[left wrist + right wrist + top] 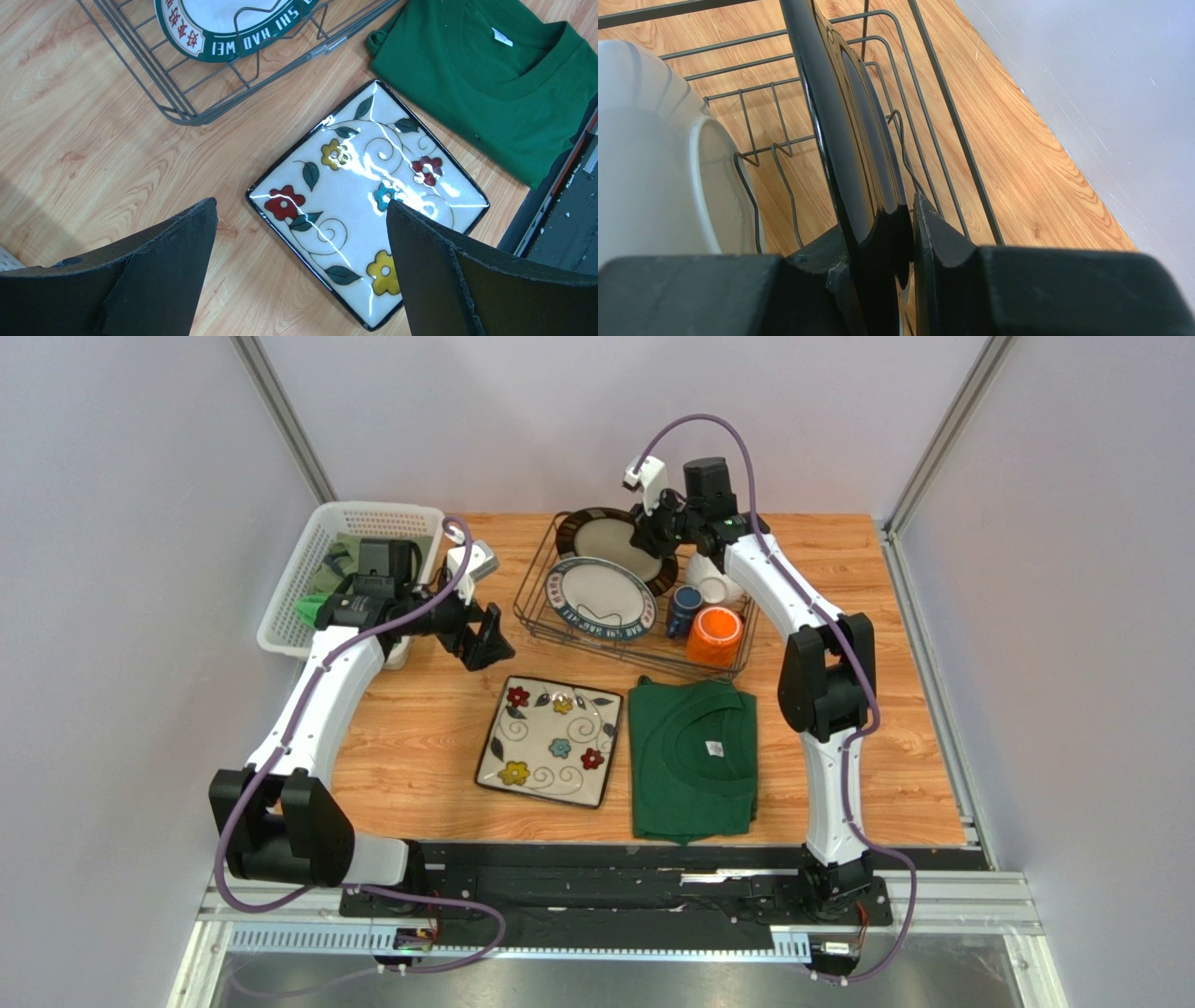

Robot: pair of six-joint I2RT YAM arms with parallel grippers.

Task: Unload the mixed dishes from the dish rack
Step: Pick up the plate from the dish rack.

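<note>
The dish rack (533, 577) stands at the back of the table. My right gripper (655, 532) is shut on the rim of a round dark-rimmed plate (601, 532) standing upright at the rack's back. In the right wrist view the plate's black edge (843, 126) runs between my right gripper's (882, 238) fingers. A second round plate (601, 598) with a green lettered rim leans in front. A white bowl (718, 588), a dark blue mug (683, 611) and an orange mug (717, 634) sit in the rack's right end. The square flower-patterned plate (550, 741) lies flat on the table. My left gripper (484, 634) hangs open and empty above the table, left of the rack.
A folded green shirt (692, 756) lies right of the square plate. A white perforated basket (344, 567) stands at the back left, behind my left arm. Grey walls close in the table's back and sides.
</note>
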